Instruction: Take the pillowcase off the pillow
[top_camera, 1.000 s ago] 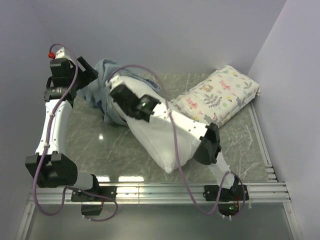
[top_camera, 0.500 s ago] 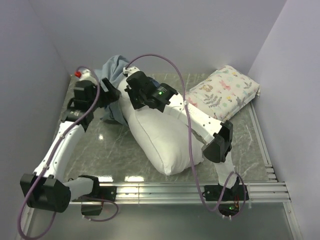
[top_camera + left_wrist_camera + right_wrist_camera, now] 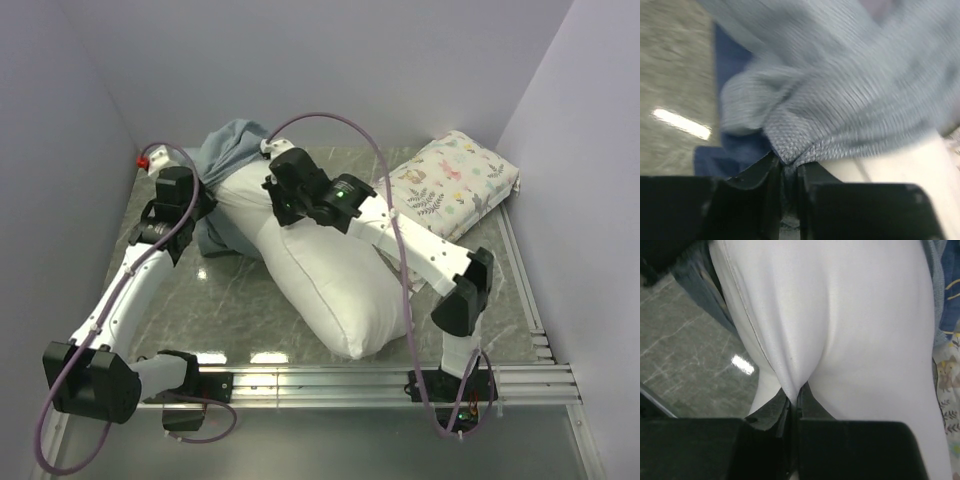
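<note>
The white pillow [image 3: 320, 280] lies diagonally across the table, its far end still inside the bunched pillowcase [image 3: 232, 143]. The pillowcase shows mostly its grey-blue inner side, with navy folds underneath [image 3: 727, 65]. My left gripper [image 3: 205, 197] is at the pillowcase's left side. In the left wrist view, this gripper [image 3: 789, 170] is shut on a fold of the grey-blue cloth [image 3: 840, 100], with white pillow [image 3: 905, 160] just to the right. My right gripper [image 3: 277, 205] sits on top of the pillow. The right wrist view shows that gripper [image 3: 795, 395] shut on a pinch of the pillow's white cover [image 3: 840, 315].
A smaller floral-print cream pillow [image 3: 450, 185] lies at the back right, close to the right wall. The enclosure's left wall stands just behind the left arm's elbow, and the back wall is right behind the pillowcase. An aluminium rail [image 3: 330, 380] runs along the near edge.
My left gripper has come down from the left wall to the pillowcase and closed on its cloth. The right arm has carried the pillow's pinched part slightly right.
</note>
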